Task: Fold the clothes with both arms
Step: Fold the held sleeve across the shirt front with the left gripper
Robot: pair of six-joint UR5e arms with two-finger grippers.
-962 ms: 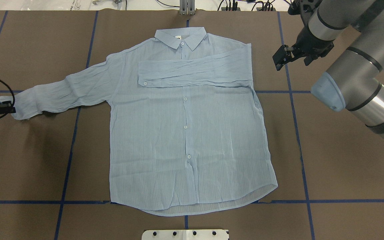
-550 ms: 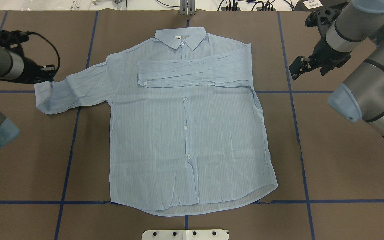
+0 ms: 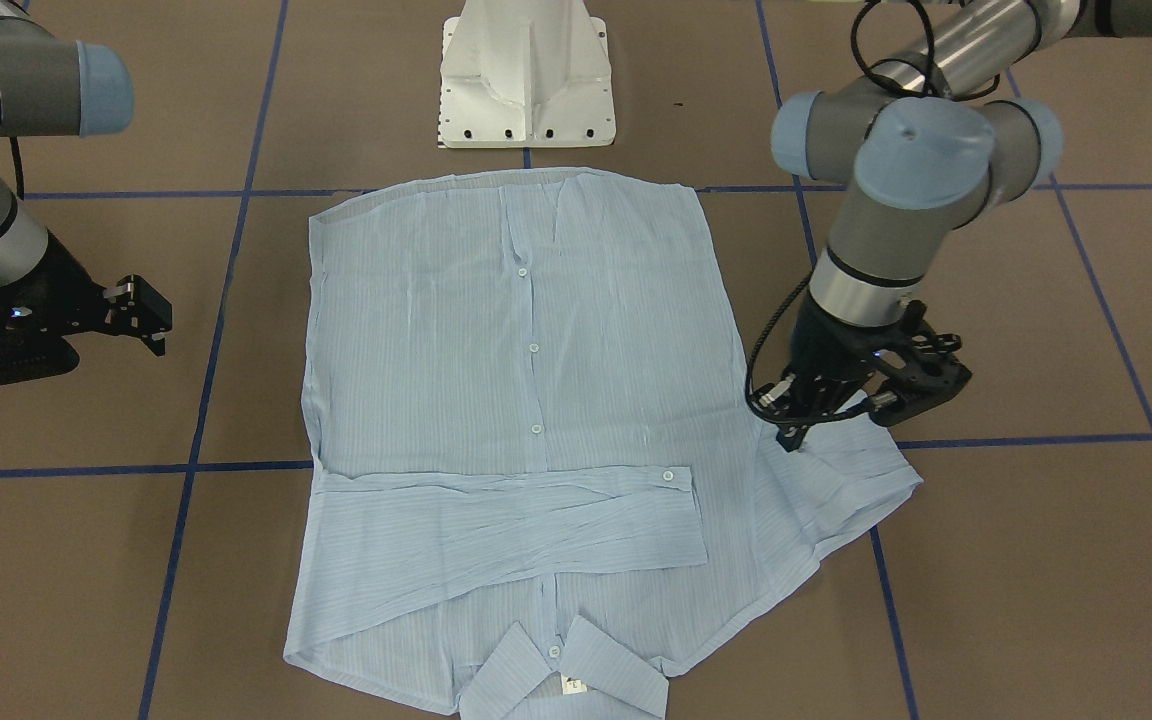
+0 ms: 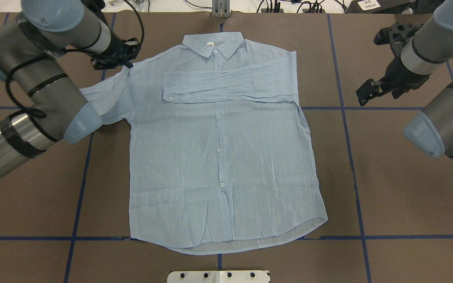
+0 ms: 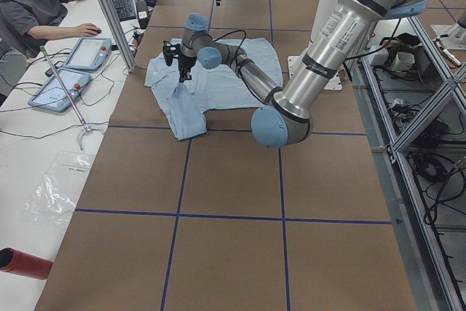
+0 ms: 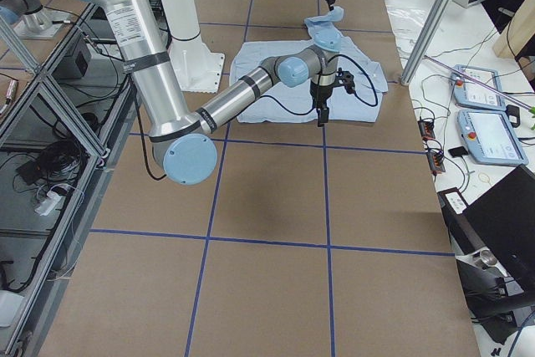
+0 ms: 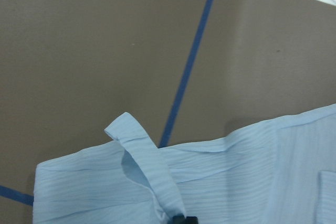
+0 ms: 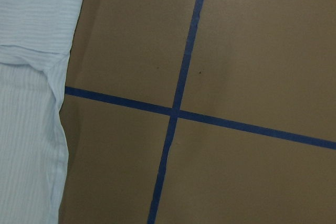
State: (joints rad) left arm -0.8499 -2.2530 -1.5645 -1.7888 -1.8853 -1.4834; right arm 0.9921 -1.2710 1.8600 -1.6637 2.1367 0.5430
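The pale-blue shirt [image 4: 218,157] lies flat and buttoned on the brown table, collar [image 4: 213,42] at the far side; it also shows in the front view [image 3: 496,350]. One sleeve [image 4: 230,84] lies folded across the chest. My left gripper [image 4: 127,64] is shut on the cuff of the other sleeve [image 4: 102,100] and holds it raised near the shirt's shoulder; the front view [image 3: 794,438] and the left wrist view show the pinched cuff [image 7: 152,177]. My right gripper [image 4: 366,94] is open and empty above bare table, off the shirt's other side [image 3: 146,318].
The white pedestal base [image 3: 526,80] stands at the table's near edge. Blue tape lines [image 4: 344,118] cross the brown table [image 4: 387,196]. A side table with tablets [image 5: 69,71] and a seated operator [image 5: 36,5] runs along the far edge.
My left gripper has carried the cuff from the far left of the table inward and farther back to the shoulder, doubling the sleeve over. My right arm has drawn back to the right.
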